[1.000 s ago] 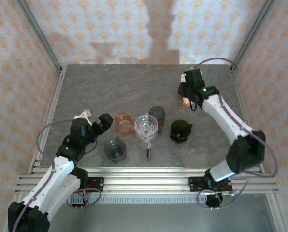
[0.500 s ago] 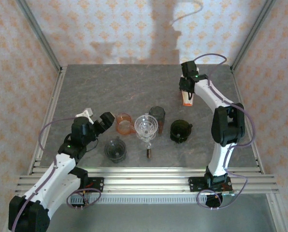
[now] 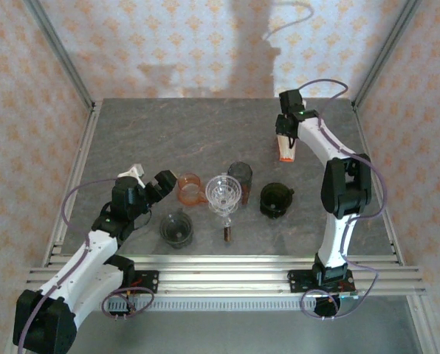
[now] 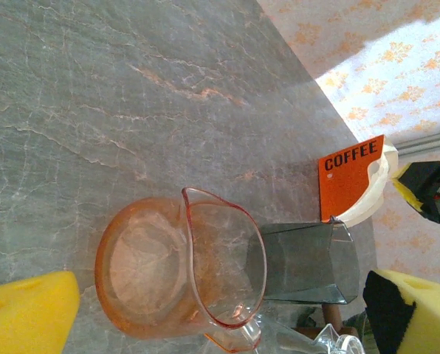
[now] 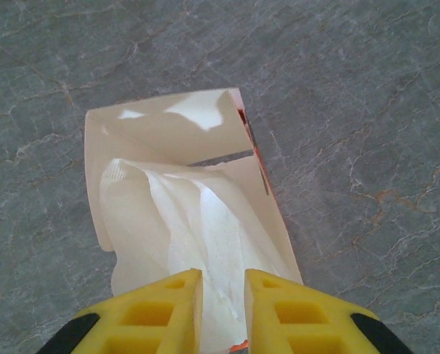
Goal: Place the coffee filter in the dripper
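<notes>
The coffee filter (image 5: 198,221), thin white crinkled paper, is bulging out of a torn-open pouch (image 5: 168,118). The pouch is standing upright on the grey, veined stone counter (image 5: 368,88) at the far right. Seen from the left wrist, its orange face is showing the word COFFEE in black.

The right hand (image 5: 223,295) is reaching down over the pouch on a long, nearly straightened arm. Its blocky yellow foam fingers (image 5: 165,310) are drawn in on either side of the paper. The filter is filling the narrow gap between them, and the hand is still closing on the filter.

The dripper (image 3: 224,193), a clear ribbed glass cone, is standing at the middle of the counter, well apart from the filter. A rounded, peach-tinted glass pitcher (image 4: 172,273) with a pouring lip is sitting just left of it. A smoky grey faceted tumbler (image 4: 305,262) is standing just beyond the dripper, and a dark round piece (image 3: 276,199) is resting to its right. A small dark glass (image 3: 177,228) is sitting nearer, to the left.

The left hand (image 3: 150,182) is hovering low beside the pitcher on a bent arm. Its yellow pads are spread wide, gripping nothing.
</notes>
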`<state>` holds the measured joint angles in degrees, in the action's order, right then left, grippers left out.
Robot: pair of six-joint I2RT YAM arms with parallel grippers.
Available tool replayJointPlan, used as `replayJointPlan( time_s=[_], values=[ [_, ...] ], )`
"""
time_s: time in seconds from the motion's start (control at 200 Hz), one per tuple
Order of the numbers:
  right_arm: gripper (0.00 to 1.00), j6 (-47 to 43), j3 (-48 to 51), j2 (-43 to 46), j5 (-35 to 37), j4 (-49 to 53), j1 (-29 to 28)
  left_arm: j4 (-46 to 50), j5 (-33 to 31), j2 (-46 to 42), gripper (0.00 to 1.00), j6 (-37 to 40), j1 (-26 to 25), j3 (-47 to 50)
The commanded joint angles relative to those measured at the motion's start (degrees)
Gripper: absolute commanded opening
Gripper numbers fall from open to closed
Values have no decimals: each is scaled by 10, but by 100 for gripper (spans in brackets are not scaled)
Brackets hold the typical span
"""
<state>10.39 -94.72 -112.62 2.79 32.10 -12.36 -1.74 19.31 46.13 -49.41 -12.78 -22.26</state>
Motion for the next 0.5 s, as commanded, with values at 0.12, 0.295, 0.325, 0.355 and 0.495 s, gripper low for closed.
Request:
replayJointPlan(
  time_s=[0.12, 0.295, 0.325, 0.355, 0.495],
  values=[
    [21, -10, -22, -11, -7, 15, 1, -27, 7, 12, 100, 2, -3, 6],
    [17, -14, -28, -18, -8, 17, 1, -31, 8, 17, 100, -1, -3, 6],
    [16, -15, -29, -19, -9, 19, 2, -32, 8, 17, 99, -2, -3, 6],
    [15, -15, -30, -21, -8, 19, 2, -30, 8, 17, 100, -1, -4, 6],
    [12, -19, -30, -21, -9, 20, 1, -31, 7, 17, 100, 0, -4, 6]
  ],
)
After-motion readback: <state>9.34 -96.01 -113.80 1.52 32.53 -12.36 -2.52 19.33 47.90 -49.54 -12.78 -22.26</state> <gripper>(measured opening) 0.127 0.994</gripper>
